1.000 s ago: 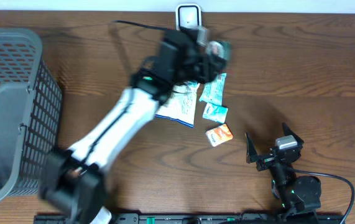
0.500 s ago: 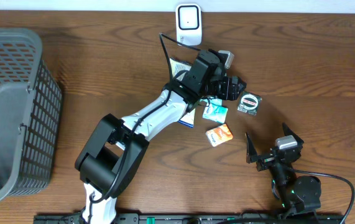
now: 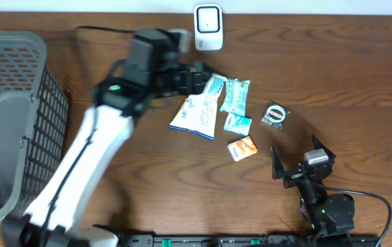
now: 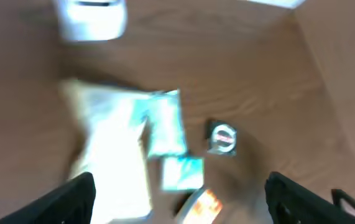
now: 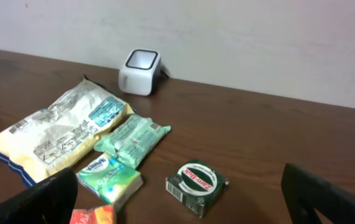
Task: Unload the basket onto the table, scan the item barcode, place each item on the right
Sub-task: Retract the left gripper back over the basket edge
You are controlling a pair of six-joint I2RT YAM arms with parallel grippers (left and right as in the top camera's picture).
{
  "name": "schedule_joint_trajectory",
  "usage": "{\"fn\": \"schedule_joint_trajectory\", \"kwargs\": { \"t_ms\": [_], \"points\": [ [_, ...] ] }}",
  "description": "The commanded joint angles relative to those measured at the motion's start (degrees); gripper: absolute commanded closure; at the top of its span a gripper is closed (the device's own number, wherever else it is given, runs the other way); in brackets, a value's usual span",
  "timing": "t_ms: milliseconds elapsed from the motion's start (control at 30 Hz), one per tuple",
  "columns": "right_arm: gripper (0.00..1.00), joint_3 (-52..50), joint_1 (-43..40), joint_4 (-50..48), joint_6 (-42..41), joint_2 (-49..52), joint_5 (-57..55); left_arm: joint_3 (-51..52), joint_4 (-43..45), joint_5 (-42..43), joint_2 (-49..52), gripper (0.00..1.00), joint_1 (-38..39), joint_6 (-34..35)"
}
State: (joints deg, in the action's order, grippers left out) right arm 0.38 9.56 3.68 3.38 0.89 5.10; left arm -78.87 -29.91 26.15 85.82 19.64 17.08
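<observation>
The white barcode scanner stands at the table's back edge, also seen as scanner and blurred scanner. A small dark green box with a round label lies flat on the table, right of the packets; the same box shows a barcode on its near side. My left gripper hovers open over the packets' left end, well apart from the box. Left gripper is empty. My right gripper rests open near the front. Right gripper holds nothing.
A large white snack bag, a green packet, a small teal packet and an orange packet lie mid-table. A grey mesh basket fills the left side.
My left gripper opened and let go of the dark green box, which now lies right of the packets. The left arm swung back to the left. The right arm stayed still.
</observation>
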Motion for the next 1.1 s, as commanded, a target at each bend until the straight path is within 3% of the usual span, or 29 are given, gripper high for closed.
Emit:
{"fn": "schedule_joint_trajectory", "kwargs": {
  "t_ms": [0,133,233,433,500,633,667,1000,1067],
  "points": [
    [0.01,-0.1,0.4,0.2,-0.5,-0.2,-0.1,0.1,-9.8,-0.3,-6.3,0.12,-7.1,-4.9],
    [0.01,-0.1,0.4,0.2,-0.5,-0.2,-0.1,0.1,-20.3,-0.3,-9.9,0.21,-12.9,-5.0],
    [0.01,-0.1,0.4,0.2,-0.5,-0.2,-0.1,0.1,-23.5,-0.3,-10.6,0.42,-14.6,-5.0],
    [0.01,-0.1,0.4,0.2,-0.5,-0.2,-0.1,0.2,-28.4,-3.4,-10.5,0.37,-14.8,-5.0],
    [0.01,-0.1,0.4,0.2,-0.5,-0.2,-0.1,0.2,-35.2,-12.8,-10.6,0.57,-14.8,-4.8],
    [0.01,-0.1,0.4,0.2,-0.5,-0.2,-0.1,0.2,-45.3,-26.4,-10.6,0.75,-14.8,0.7],
    [0.01,-0.1,0.4,0.2,-0.5,-0.2,-0.1,0.2,-47.0,-28.2,-10.6,0.92,-14.8,1.7],
    [0.01,-0.1,0.4,0.2,-0.5,-0.2,-0.1,0.2,-54.2,-44.0,-10.8,0.93,-14.8,6.4],
    [0.01,-0.1,0.4,0.2,-0.5,-0.2,-0.1,0.0,-55.2,-47.9,-11.8,0.92,-14.8,10.4]
  ]
}}
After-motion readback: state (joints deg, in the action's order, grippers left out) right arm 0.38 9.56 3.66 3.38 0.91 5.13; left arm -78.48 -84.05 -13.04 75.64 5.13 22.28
